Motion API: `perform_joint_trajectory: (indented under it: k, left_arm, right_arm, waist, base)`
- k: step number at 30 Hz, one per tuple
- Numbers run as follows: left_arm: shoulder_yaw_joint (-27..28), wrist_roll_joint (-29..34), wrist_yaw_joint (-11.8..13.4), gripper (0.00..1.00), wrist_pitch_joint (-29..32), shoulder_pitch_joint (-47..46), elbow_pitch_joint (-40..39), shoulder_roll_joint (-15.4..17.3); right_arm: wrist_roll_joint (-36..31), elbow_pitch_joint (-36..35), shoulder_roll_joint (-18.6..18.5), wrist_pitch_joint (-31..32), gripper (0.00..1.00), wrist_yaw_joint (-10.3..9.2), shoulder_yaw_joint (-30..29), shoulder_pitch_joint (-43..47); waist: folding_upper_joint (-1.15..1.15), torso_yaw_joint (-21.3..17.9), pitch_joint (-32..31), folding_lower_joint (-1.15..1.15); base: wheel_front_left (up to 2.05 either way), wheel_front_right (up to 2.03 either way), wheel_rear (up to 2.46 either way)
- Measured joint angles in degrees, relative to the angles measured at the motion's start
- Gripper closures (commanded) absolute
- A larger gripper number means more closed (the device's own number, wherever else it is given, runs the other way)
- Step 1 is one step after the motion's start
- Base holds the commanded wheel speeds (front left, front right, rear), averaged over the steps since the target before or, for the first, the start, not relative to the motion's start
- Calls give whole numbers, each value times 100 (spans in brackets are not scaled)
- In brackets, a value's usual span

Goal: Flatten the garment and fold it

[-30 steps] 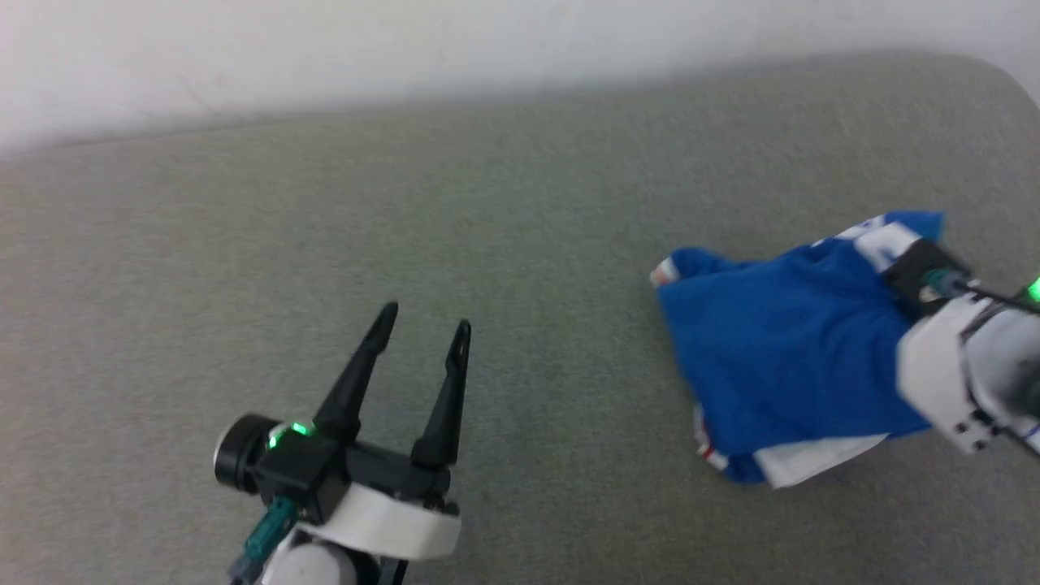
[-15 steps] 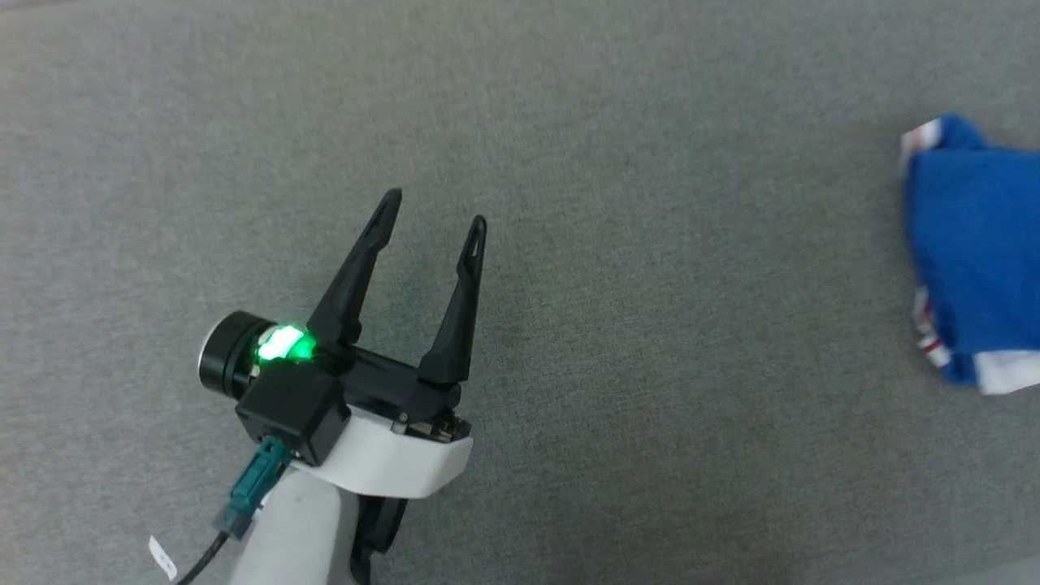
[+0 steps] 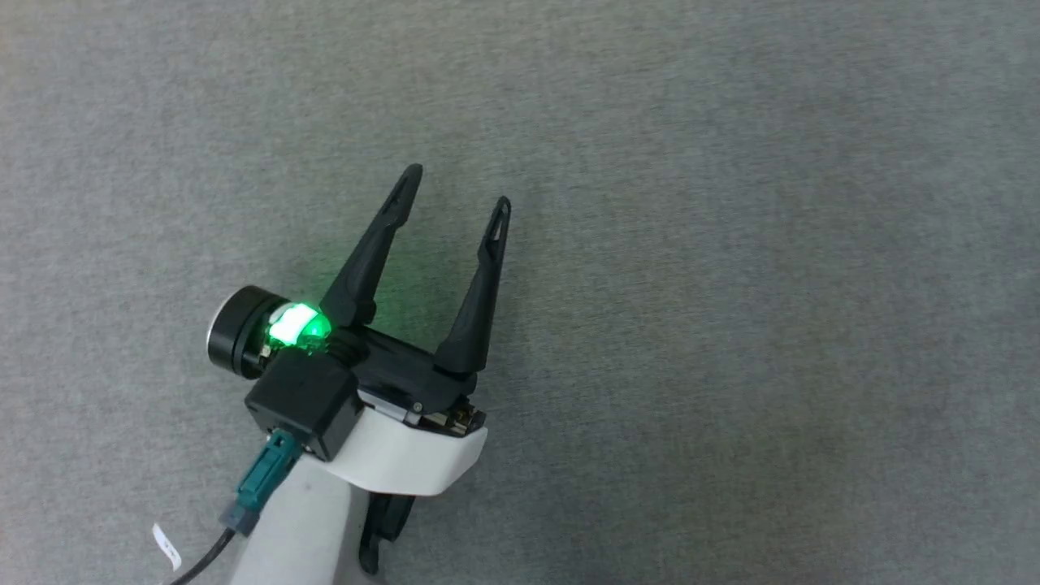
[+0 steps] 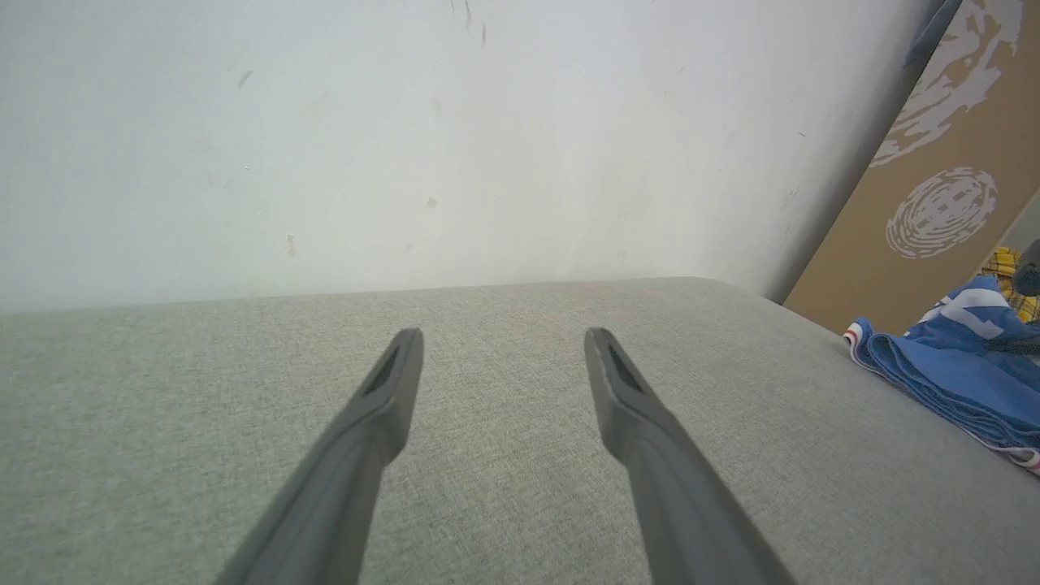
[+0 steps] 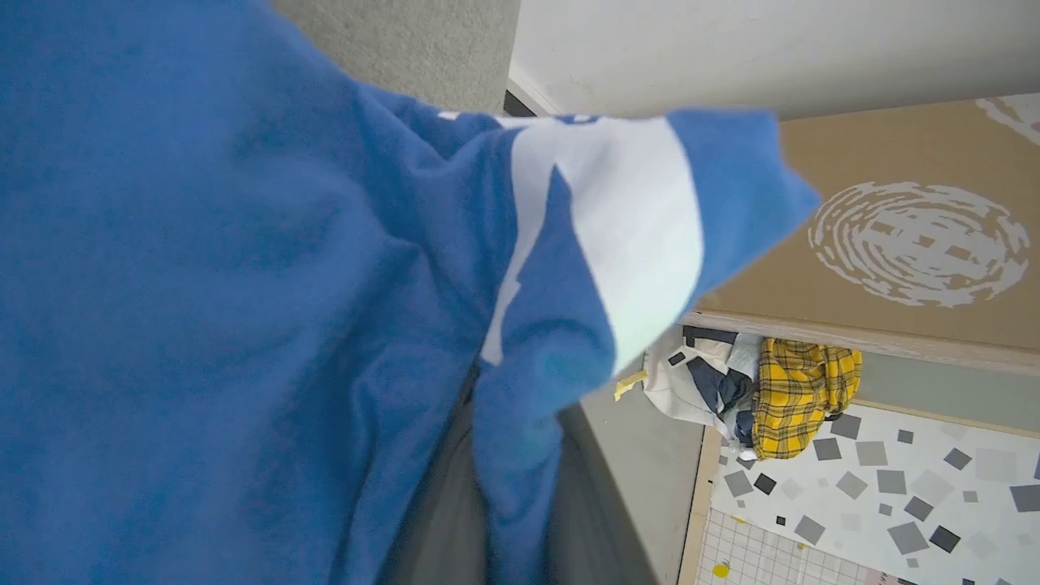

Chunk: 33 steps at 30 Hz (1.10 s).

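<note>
Bench (image 3: 731,244): grey fabric top, wall behind it in the left wrist view.

The garment (image 4: 959,366) lies bunched in stacked folds at the right edge of the left wrist view, close to the bench's rounded far corner. In the right wrist view the garment (image 5: 203,284) covers the left and centre, with a white printed patch at upper centre.

Left gripper (image 3: 458,187), lower left of centre in the head view: fingers spread wide, nothing between them, hovering over bare bench. The left wrist view puts it (image 4: 501,337) well apart from the garment.

Right gripper (image 5: 508,463), bottom centre of the right wrist view: dark fingers (image 5: 435,520) pinched together on a fold of the garment.

Risks, as I judge them:
- One narrow pinch carries a bunched cloth. A quick pull could slip it free.
- The pinch may hold several layers, so spreading would drag the whole bundle instead of opening it.
- The cloth sits near the bench corner, and a tug outward could send it over the edge to the floor.
- The left gripper has a long reach to make, and a blind approach could push the folds tighter.

Containers: none on the bench. Beyond it, right of centre in the right wrist view, a heap of other clothes (image 5: 800,386) lies under a brown board (image 5: 894,162). Whether a bag holds them I cannot tell.
</note>
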Motion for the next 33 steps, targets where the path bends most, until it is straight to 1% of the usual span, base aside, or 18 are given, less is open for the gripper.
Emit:
perform_joint_trajectory:
  k: [4,5,7,9,11,14,17,24,27,31,33]
  left_arm:
    - [-22,0,0,0,0,1,2,-1]
    - [-20,0,0,0,0,1,5,-2]
    - [-4,-2,0,0,0,4,20,-8]
    - [15,-16,0,0,1,11,67,-12]
    - [16,-31,0,0,0,47,142,-16]
    - [63,-34,-1,0,0,250,244,-25]
    - [249,-101,-1,0,0,561,333,-37]
    - [765,-187,14,0,0,1195,379,-71]
    - [965,-280,81,0,1,1359,459,-86]
    - [1241,-478,244,0,0,1547,583,-88]
    - [1290,-447,291,0,0,1600,656,-89]
  right_arm:
    - [-198,219,187,-81,100,0,-237,-2]
    - [-227,256,234,-82,92,0,-290,-1]
    - [-368,299,297,-98,0,0,-386,-11]
    - [-605,301,292,-183,0,0,-465,-12]
    - [-708,275,337,-245,0,0,-494,-27]
    - [-758,165,483,-380,0,0,-467,-140]
    - [-734,-87,686,-645,0,0,-321,-297]
    - [-355,-867,1282,-1270,0,-1,38,-482]
    - [-67,-1141,1579,-1460,0,-1,64,-455]
    - [221,-1558,2138,-1600,0,-1,1,-195]
    - [253,-1815,2431,-1640,0,-2,-44,72]
  waist:
    - [0,102,46,0]
    - [0,114,35,0]
    - [0,125,-13,0]
    - [0,129,-95,0]
    - [0,133,-217,-1]
    - [0,131,-466,0]
    - [0,112,-784,-1]
    - [0,77,-1620,-2]
    - [0,96,-1968,-3]
    - [0,156,-2382,-3]
    - [0,203,-2563,-3]
  base:
    - [0,0,0]
    - [0,0,0]
    - [0,0,0]
    - [0,0,0]
    - [0,0,0]
    - [0,0,0]
    - [0,0,0]
    - [0,0,0]
    - [0,0,0]
    - [0,0,0]
    - [0,0,0]
